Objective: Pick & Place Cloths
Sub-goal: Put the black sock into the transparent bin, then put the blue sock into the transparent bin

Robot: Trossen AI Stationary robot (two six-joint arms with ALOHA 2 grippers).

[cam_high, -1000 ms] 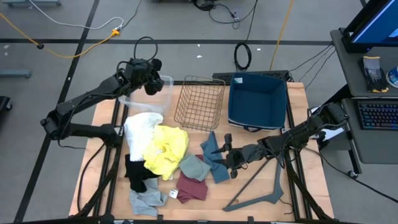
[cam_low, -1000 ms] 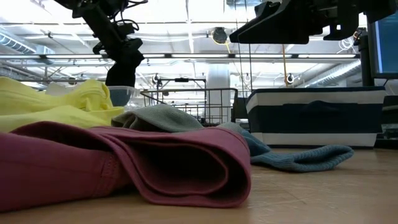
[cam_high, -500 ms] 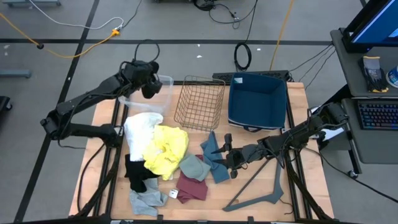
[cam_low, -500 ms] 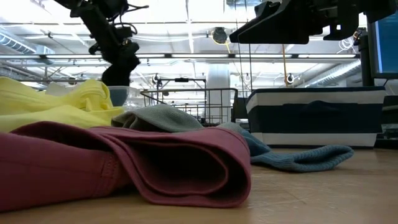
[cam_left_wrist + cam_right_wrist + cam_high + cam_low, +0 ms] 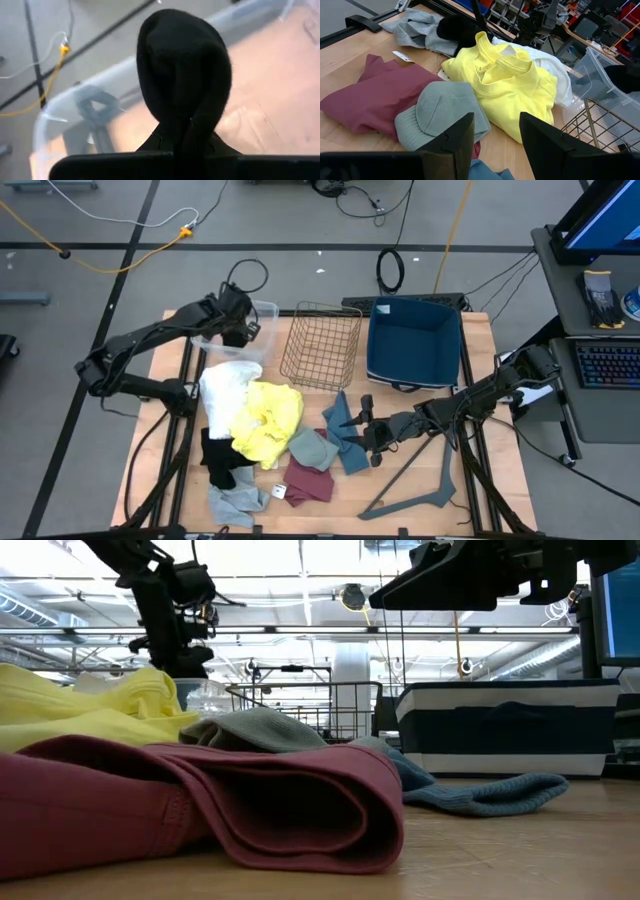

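My left gripper [image 5: 238, 330] is shut on a small black cloth [image 5: 182, 75] above the clear plastic bin [image 5: 262, 315] at the table's far left. The other cloths lie in a heap on the table: white [image 5: 228, 385], yellow [image 5: 268, 418], another black one [image 5: 215, 458], light grey [image 5: 235, 500], maroon [image 5: 308, 480], grey-green [image 5: 313, 448] and blue [image 5: 345, 435]. My right gripper [image 5: 366, 430] is open and hovers just right of the blue cloth, touching nothing. In its wrist view, the right gripper [image 5: 495, 135] faces the grey-green [image 5: 440, 112] and yellow [image 5: 505, 82] cloths. My left gripper pinches the black cloth between its two fingers, coming from above and pointing down. The bunched fabric [image 5: 185, 130] bulges out past the fingertips and hides the place of contact. The cloth is lifted clear of the table and hangs over the bin's floor [image 5: 250, 120].
A wire basket [image 5: 322, 345] and a dark blue bin [image 5: 413, 345] stand along the far edge, right of the clear bin. A grey clothes hanger lies at the near right. Bare wood shows at the table's right and near edges.
My left gripper, still shut on the black cloth, has come down toward the clear bin and shifted a little toward the table's near-left. The cloth has moved with it. The right arm and the heap have kept still.
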